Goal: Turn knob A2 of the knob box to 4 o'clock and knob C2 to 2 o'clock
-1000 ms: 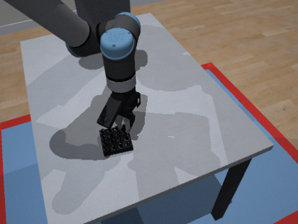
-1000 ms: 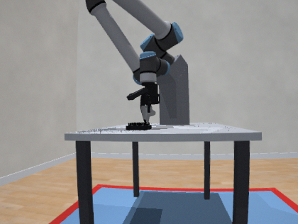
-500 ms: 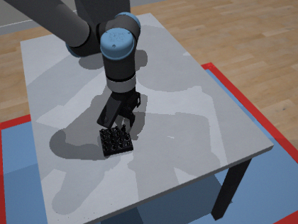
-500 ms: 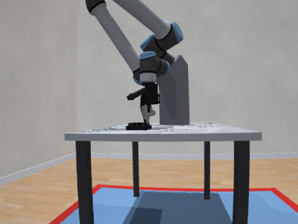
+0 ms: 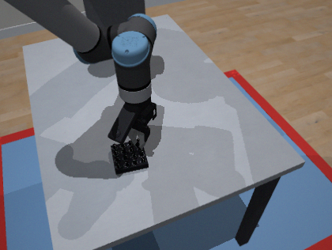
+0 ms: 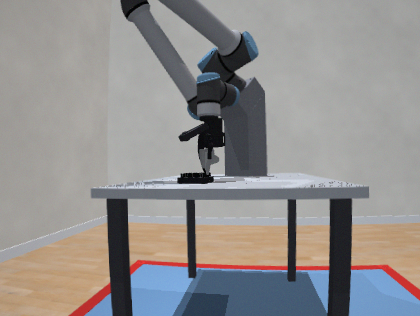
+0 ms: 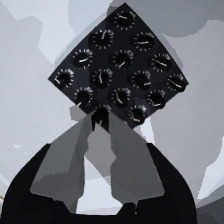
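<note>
The black knob box (image 5: 130, 158) lies flat on the grey table, left of the middle. In the wrist view the knob box (image 7: 120, 70) shows as a diamond with several knobs with white pointers. My gripper (image 7: 101, 113) points straight down and is shut on one knob on the box's edge nearest the wrist camera. The fingers hide that knob's pointer, and I cannot tell its row and number. In the top view the gripper (image 5: 137, 141) stands over the box's far edge. In the exterior view the gripper (image 6: 206, 170) touches the right end of the box (image 6: 195, 177).
The arm's grey base column (image 6: 245, 130) stands at the back of the table (image 5: 158, 119). The table's front edge and right corner (image 5: 300, 162) are far from the box. A blue mat with a red border (image 5: 312, 198) lies on the floor around the table.
</note>
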Controlling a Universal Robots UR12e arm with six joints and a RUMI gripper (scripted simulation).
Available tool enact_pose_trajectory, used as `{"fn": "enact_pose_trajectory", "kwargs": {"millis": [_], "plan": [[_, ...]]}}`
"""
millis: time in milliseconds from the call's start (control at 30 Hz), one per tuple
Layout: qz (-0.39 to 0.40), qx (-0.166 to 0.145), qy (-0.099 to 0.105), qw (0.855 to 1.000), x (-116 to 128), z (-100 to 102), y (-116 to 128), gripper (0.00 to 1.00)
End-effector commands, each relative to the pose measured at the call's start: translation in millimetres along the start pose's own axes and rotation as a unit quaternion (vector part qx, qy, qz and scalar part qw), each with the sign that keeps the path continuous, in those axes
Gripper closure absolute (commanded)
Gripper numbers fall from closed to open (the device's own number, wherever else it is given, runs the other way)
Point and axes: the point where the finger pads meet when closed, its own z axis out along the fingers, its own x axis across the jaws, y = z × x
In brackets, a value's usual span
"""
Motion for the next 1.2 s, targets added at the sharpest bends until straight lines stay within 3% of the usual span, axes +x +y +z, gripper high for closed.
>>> {"fn": "enact_pose_trajectory", "kwargs": {"millis": [0, 1167], "plan": [[0.000, 0.000, 0.000, 1.000, -0.3, -0.5, -0.1, 0.96], [0.015, 0.000, 0.000, 1.000, -0.1, -0.5, -0.1, 0.96]]}}
